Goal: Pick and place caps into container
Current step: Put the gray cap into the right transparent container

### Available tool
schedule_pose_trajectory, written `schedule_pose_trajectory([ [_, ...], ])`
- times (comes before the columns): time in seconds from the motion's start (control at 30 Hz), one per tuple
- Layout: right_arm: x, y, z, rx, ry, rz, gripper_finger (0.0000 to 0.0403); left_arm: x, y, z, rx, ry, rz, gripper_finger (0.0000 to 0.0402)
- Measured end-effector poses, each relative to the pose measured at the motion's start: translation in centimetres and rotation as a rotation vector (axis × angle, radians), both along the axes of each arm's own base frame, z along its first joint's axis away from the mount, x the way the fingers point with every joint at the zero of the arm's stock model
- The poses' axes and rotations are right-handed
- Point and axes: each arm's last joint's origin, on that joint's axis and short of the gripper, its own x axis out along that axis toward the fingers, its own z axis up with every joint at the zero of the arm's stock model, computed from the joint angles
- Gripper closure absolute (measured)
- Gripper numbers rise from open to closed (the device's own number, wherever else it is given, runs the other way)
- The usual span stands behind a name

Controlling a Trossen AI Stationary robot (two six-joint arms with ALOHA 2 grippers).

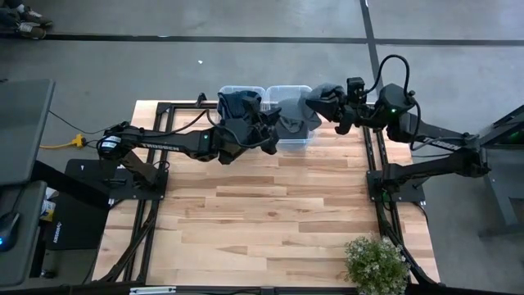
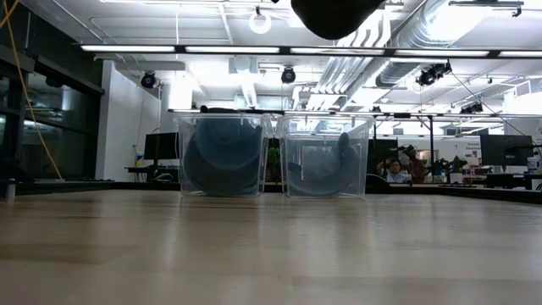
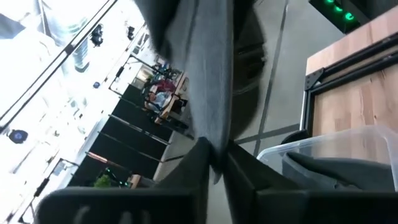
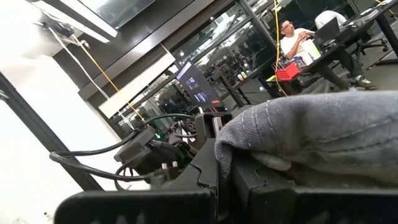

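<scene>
Two clear bins stand at the table's far edge. The left bin [image 1: 241,97] [image 2: 222,157] holds a dark blue cap [image 2: 222,161]. The right bin [image 1: 293,123] [image 2: 326,157] holds a grey-blue cap [image 2: 326,169] [image 3: 336,165]. Above the right bin, my left gripper [image 1: 274,131] [image 3: 216,155] points level and is shut on a strip of grey cap cloth [image 3: 211,74]. My right gripper [image 1: 334,111] [image 4: 227,168] is raised beside that bin and shut on a grey cap [image 1: 322,93] [image 4: 311,130]. Whether both grippers hold one cap, I cannot tell. My left gripper pinches a narrow band of grey cap cloth [image 3: 215,144] between its two fingers, coming at it level from the table's left. The cloth runs on past the fingertips, clear of the table. Which part of the cap it is cannot be told. My right gripper pinches the grey cap at an edge fold [image 4: 225,149] between its shut fingers, coming level from the table's right. The rest of the cap bulges over one finger [image 4: 273,186]. The cap is held high, clear of the table and the bins.
The light wood tabletop [image 1: 270,213] lies bare toward its near edge. A small potted plant [image 1: 377,262] stands at the near right corner. Black frame rails [image 1: 164,164] run along both sides. A person [image 4: 297,37] sits at a desk in the room beyond.
</scene>
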Motion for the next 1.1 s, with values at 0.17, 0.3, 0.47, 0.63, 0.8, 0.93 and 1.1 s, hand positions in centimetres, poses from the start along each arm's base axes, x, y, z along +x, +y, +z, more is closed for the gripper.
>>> schedule_pose_trajectory([
  [0.17,0.05,-0.02,-0.12,-0.004,0.011,-0.003,0.0403,-0.01,0.01,0.05,-0.046,-0.051,0.008,0.0391],
  [0.3,0.05,-0.02,-0.12,-0.005,0.011,-0.003,0.0403,-0.03,0.03,0.05,-0.074,-0.079,0.018,0.0395],
  [0.47,0.05,0.00,-0.13,-0.021,0.014,0.000,0.0402,-0.03,0.03,0.03,-0.081,-0.084,0.019,0.0396],
  [0.63,0.06,0.03,-0.12,-0.054,0.018,0.004,0.0377,-0.03,0.03,0.03,-0.090,-0.092,0.019,0.0396],
  [0.8,0.06,0.07,-0.12,-0.064,0.018,0.011,0.0330,-0.05,0.05,-0.03,-0.091,-0.088,0.026,0.0396],
  [0.93,0.02,0.09,0.03,-0.069,0.004,0.011,0.0288,-0.07,0.06,-0.12,-0.091,-0.079,0.033,0.0396],
  [1.1,-0.04,0.21,0.14,-0.075,-0.006,0.049,0.0240,-0.08,0.07,-0.14,-0.107,-0.094,0.040,0.0396],
])
